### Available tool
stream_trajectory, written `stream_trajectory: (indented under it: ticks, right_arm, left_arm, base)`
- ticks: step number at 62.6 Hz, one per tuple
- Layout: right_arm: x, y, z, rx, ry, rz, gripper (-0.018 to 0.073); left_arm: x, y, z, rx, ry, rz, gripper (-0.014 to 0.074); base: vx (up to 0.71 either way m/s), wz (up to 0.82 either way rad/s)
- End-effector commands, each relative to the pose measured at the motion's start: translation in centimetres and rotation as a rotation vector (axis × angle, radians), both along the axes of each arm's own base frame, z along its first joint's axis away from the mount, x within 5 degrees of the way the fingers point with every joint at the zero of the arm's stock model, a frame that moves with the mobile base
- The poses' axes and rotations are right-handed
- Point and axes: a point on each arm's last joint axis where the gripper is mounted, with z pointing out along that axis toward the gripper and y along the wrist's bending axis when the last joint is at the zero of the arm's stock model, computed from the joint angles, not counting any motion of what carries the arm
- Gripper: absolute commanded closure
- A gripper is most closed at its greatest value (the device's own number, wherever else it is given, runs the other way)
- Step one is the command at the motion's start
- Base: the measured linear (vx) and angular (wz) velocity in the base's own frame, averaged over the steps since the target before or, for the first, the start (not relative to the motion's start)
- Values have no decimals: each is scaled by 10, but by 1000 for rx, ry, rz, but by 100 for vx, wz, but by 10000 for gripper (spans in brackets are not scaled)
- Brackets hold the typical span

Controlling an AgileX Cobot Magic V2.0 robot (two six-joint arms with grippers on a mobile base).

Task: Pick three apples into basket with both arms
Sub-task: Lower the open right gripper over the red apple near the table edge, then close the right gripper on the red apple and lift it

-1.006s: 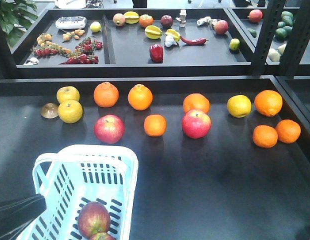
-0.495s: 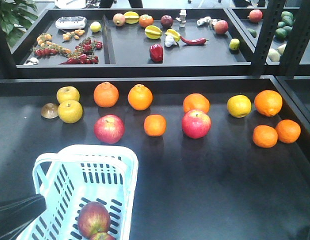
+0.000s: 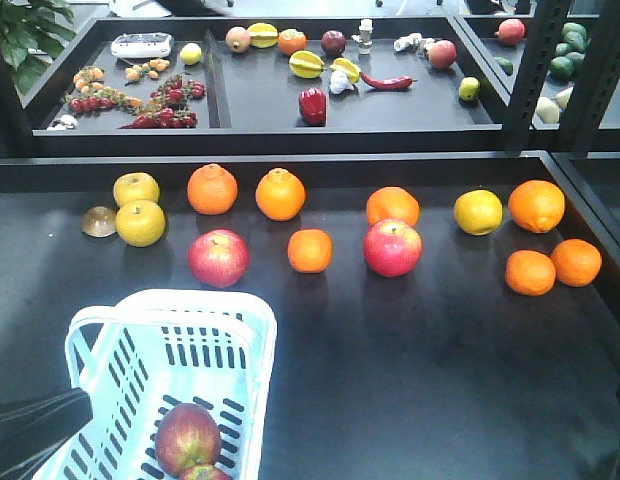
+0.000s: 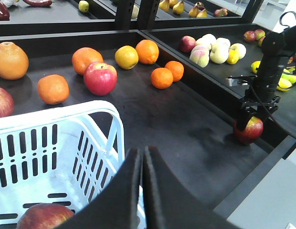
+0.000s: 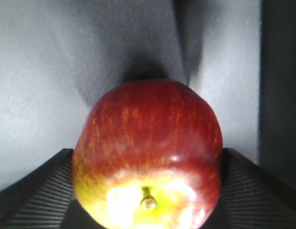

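Front camera: high, looks down and forward over desk [image 3: 410, 400], basket [image 3: 255, 340] at lower left. Left wrist camera: low above basket [image 4: 114, 129], faces right across desk toward right arm; shares basket and fruit row. Right wrist camera: close-up on apple [image 5: 148, 152].

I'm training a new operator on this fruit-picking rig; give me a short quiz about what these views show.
1. True or false: the left gripper is shut with nothing in it.
2. How many dark maroon-red apples show inside the pale blue-white slotted plastic basket?
3. The right gripper is closed on: A) a round orange; B) another dark maroon-red apple; C) a yellow lemon.
Key: 1 true; 2 two; 3 B.
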Motion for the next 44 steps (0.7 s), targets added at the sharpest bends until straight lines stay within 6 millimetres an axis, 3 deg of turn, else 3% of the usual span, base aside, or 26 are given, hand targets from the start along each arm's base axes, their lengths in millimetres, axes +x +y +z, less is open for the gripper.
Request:
stream_trajectory:
  ticks: [1, 11, 21, 34, 44]
  right_arm:
    - [2, 0, 28, 5, -53, 2, 281]
    - [5, 11, 52, 92, -168, 16, 435]
    - [11, 37, 89, 198, -337, 79, 575]
    - [15, 102, 142, 383, -549, 250, 566]
    - [3, 162, 183, 523, -676, 406, 564]
  left_arm:
    - [3, 1, 10, -38, -29, 30, 602]
    - [3, 1, 10, -38, -29, 30, 602]
    - [3, 1, 10, -39, -28, 30, 602]
    - [3, 1, 10, -38, -27, 28, 602]
    - [3, 1, 10, -38, -27, 28, 602]
  base:
    - [0, 0]
    - [0, 0]
    - [0, 0]
    - [0, 0]
    - [0, 0]
